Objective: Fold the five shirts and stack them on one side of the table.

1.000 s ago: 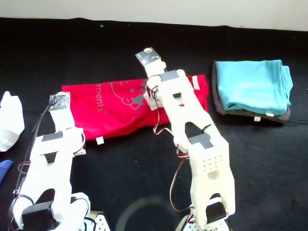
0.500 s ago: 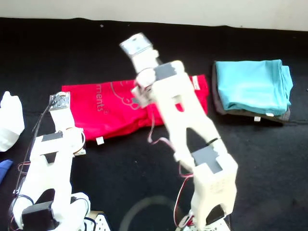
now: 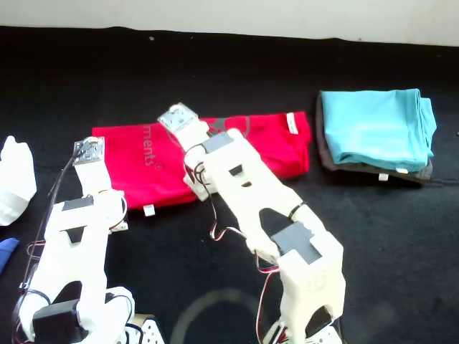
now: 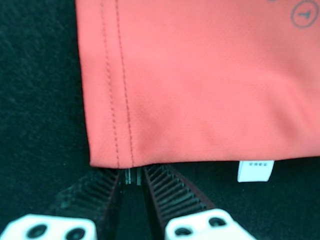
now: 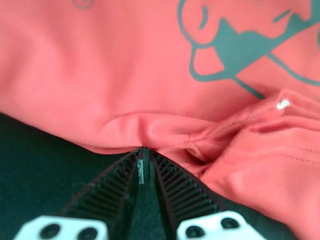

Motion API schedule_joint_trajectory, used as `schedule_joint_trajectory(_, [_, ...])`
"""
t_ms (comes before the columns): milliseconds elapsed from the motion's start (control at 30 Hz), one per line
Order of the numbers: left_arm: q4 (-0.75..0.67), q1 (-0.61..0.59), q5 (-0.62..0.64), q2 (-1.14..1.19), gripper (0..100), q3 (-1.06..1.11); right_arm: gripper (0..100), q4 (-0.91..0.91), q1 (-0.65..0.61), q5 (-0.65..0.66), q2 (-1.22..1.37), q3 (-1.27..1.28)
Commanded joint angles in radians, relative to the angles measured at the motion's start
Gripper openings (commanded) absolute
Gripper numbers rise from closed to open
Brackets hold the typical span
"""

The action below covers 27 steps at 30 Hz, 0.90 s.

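Red shirt lay crosswise ahead; left fingers and right fingers both clenched on its near edge.

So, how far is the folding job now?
Done: teal shirt folded on a grey shirt. In hand: left gripper and right gripper pinch the red shirt by its edge. Remaining: folding it, plus a white cloth and a blue item at the opposite edge.

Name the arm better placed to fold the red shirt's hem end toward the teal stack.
Left, probably. The left gripper is shut at the red shirt's hem corner, while the right gripper pinches bunched cloth midway along the near edge.
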Motion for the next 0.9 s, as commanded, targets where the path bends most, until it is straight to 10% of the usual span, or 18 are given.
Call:
schedule_joint_trajectory(0, [-0.012,0.012,0.0,-0.019,1,-0.001,0.6,0.045,-0.007,-0.006,-0.085,-0.074])
schedule_joint_trajectory(867, [-0.012,0.012,0.0,-0.019,1,-0.001,0.6,0.119,-0.004,-0.003,0.09,-0.219])
